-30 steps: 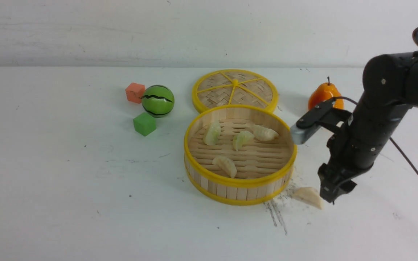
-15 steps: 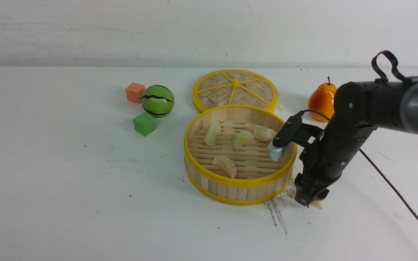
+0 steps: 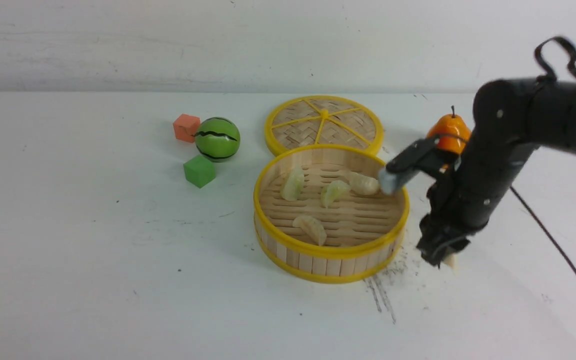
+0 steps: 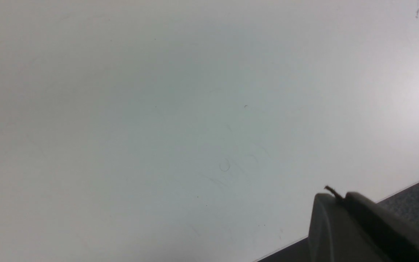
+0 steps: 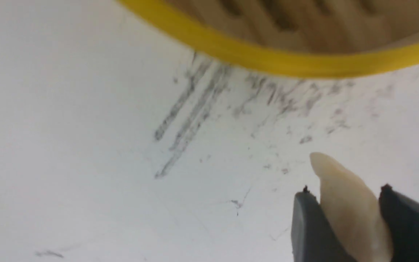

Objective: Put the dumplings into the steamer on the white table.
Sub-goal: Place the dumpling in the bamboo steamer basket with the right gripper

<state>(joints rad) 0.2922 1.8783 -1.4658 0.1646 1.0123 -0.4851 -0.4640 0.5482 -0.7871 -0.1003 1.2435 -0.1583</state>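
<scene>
**Front view: fifth dumpling pinched beside the steamer**

Slightly above the table (image 3: 93, 280), just right of the steamer (image 3: 331, 250) and near its front wall: right gripper (image 3: 440, 256) aimed downward, fingers clamped on the two flat sides of a dumpling (image 3: 451, 263). Confirmed in the right wrist view, with the pale tip jutting past the fingertips. Already clear of the table.

Probably best to raise straight up until above the steamer's yellow rim, then carry across over the slats. No dragging, no clipping the wall. Light, steady squeeze only, as a smooth crescent seems apt to slip out. Release low over the bare right half of the floor.

Left gripper (image 4: 335, 198) away from the steamer over bare table, fingers closed, nothing seen between them.

Inside the steamer: four dumplings (image 3: 334, 192), three toward the back, one near the front. Just behind the steamer: lid (image 3: 324, 122), lying flat, nothing on it.
</scene>
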